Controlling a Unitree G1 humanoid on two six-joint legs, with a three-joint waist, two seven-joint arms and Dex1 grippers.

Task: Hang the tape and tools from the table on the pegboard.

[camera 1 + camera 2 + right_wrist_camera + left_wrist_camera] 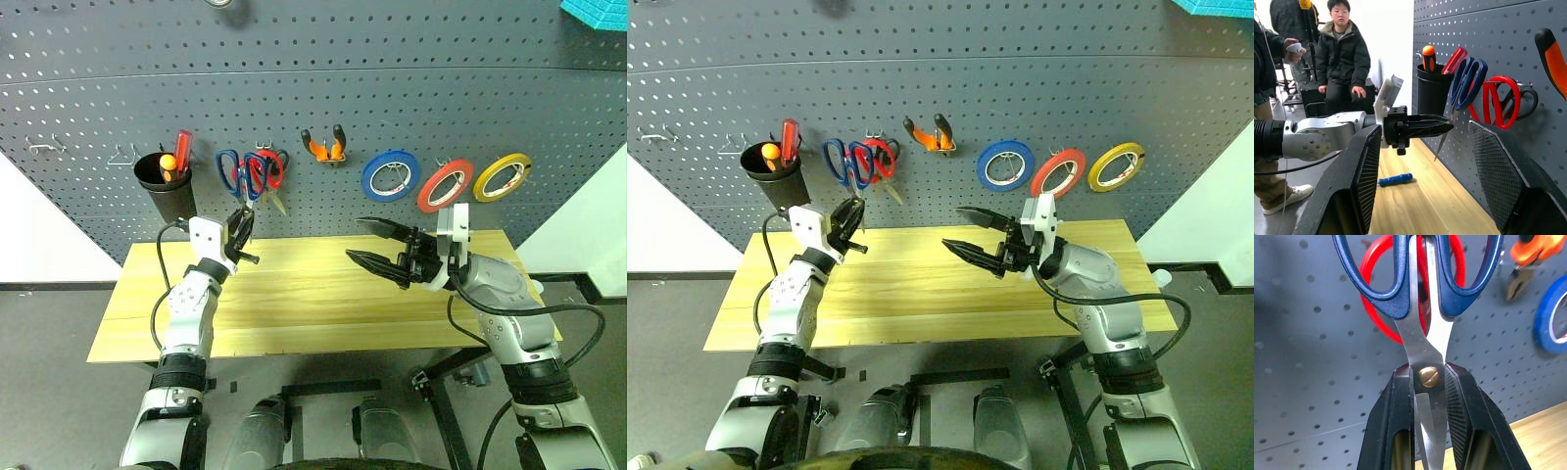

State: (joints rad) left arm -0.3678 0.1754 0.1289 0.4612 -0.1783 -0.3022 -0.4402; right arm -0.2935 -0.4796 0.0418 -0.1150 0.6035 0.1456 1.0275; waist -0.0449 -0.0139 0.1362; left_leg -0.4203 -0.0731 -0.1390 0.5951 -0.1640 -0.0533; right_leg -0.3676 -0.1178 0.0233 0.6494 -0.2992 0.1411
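My left gripper (1427,378) is shut on the blades of blue-handled scissors (1425,340), just by the brass pivot. It holds them upright, handles up, against the pegboard (392,88), over the red-handled scissors (278,172). Black scissor handles (1529,100) hang behind the red ones. My right gripper (355,241) hovers open and empty over the middle of the table (323,304), pointing left. The red tape (424,199) and the orange-and-black pliers (318,150) hang on the board. A blue-handled screwdriver (1396,179) lies on the wood beneath my left arm.
A black cup (168,196) with red and orange screwdrivers hangs at the board's left. A blue tape roll (366,179) and a yellow one (479,191) flank the red ring. Bare hooks (44,148) sit far left. A seated person (1342,54) is beyond the table's left end.
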